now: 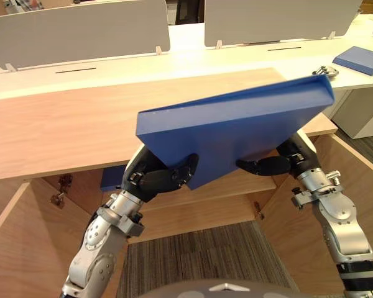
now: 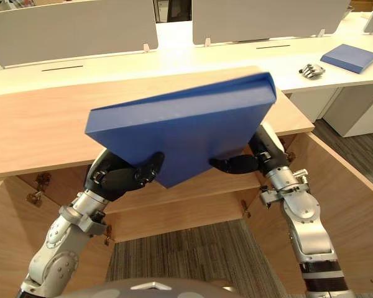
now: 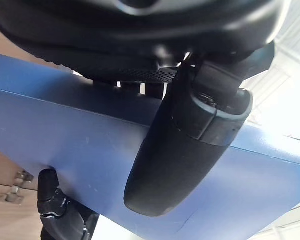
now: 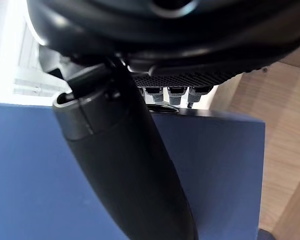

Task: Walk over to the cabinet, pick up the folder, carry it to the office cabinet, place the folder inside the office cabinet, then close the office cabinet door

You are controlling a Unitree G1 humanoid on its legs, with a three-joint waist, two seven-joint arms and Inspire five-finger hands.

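Folder of blue rigid board, flat and rectangular (image 1: 236, 133), is held in the air between both hands, above the front edge of a low light-brown wooden cabinet (image 1: 62, 124) and over its open interior. It is tilted: the far right corner is raised, and the near corner points down towards the robot. Whether it touches the cabinet top cannot be told.

The left hand (image 1: 158, 180) is clamped on the folder's lower left edge. Its thumb (image 3: 185, 150) is laid across the blue face towards the robot, and its fingers are tucked behind the folder. The right hand (image 1: 273, 164) is open around the lower right edge, with its thumb (image 4: 125, 170) over the blue face and its fingers behind the folder.

Both cabinet doors are swung open, a left door (image 1: 6, 248) and a right door (image 1: 354, 186), and a wooden shelf (image 1: 193, 214) is seen inside. On the left of the interior, partly hidden behind the left hand, a second small blue object (image 1: 112, 179) is seen.

Behind the cabinet, a long white desk (image 1: 186, 53) is backed by pale grey partition panels (image 1: 81, 31). At the desk's far right another blue flat folder (image 1: 359, 60) is laid, with a small silvery metal object (image 2: 311, 70) near it. A grey striped carpet (image 1: 199, 254) is spread below the cabinet.
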